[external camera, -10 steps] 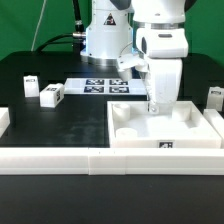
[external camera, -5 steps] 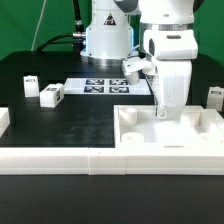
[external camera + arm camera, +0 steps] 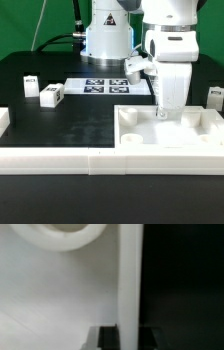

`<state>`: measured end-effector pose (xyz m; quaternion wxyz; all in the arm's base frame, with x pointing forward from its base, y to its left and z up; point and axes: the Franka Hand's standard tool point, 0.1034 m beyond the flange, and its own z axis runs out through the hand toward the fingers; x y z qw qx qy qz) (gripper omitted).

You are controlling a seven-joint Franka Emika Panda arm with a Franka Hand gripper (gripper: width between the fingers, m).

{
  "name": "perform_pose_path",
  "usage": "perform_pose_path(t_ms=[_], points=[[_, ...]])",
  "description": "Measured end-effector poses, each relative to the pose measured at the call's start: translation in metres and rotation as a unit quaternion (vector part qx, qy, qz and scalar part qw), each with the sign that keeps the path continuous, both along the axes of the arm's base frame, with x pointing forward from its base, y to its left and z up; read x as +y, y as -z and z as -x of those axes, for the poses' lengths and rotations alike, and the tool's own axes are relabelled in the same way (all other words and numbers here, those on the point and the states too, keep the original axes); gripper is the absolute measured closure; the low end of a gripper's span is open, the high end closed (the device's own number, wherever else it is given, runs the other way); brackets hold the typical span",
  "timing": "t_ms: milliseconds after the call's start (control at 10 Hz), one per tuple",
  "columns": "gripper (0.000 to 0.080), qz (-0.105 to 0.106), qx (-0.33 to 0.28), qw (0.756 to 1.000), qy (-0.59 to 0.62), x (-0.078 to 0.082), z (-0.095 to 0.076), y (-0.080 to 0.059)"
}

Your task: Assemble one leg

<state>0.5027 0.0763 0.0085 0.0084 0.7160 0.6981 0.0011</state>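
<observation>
The large white tray-like part (image 3: 190,130) lies at the exterior view's right. My gripper (image 3: 162,112) points straight down at its far wall. In the wrist view my gripper (image 3: 128,337) is shut on the tray's thin upright wall (image 3: 128,280), with a dark finger (image 3: 108,339) on each side. The tray's floor and a round corner hole (image 3: 68,232) show beside it. Three small white legs with marker tags stand loose: two at the exterior view's left (image 3: 30,86) (image 3: 52,95) and one at the far right (image 3: 215,97).
The marker board (image 3: 105,86) lies at the back centre in front of the arm's base. A long white barrier (image 3: 70,160) runs along the table's front edge, with an upright end piece (image 3: 4,120) at the left.
My gripper and the tray it holds have slid toward the exterior view's right since a second ago. Little has moved in the last half second. The legs have not moved.
</observation>
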Motion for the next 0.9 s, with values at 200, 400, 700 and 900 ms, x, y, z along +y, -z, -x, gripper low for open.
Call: perform_pose_path(t_ms=[200,400,700,900], points=[[0.0691,0.0,0.0,1.0,0.0,-0.0004,0.0002,0.0004],[0.0337,0.0,0.0,1.0,0.0,-0.0004,0.0003,0.0004],[0.016,0.0,0.0,1.0,0.0,-0.0005,0.0003,0.0005],[0.0153,0.0,0.0,1.0,0.001,-0.0006,0.0003,0.0005]])
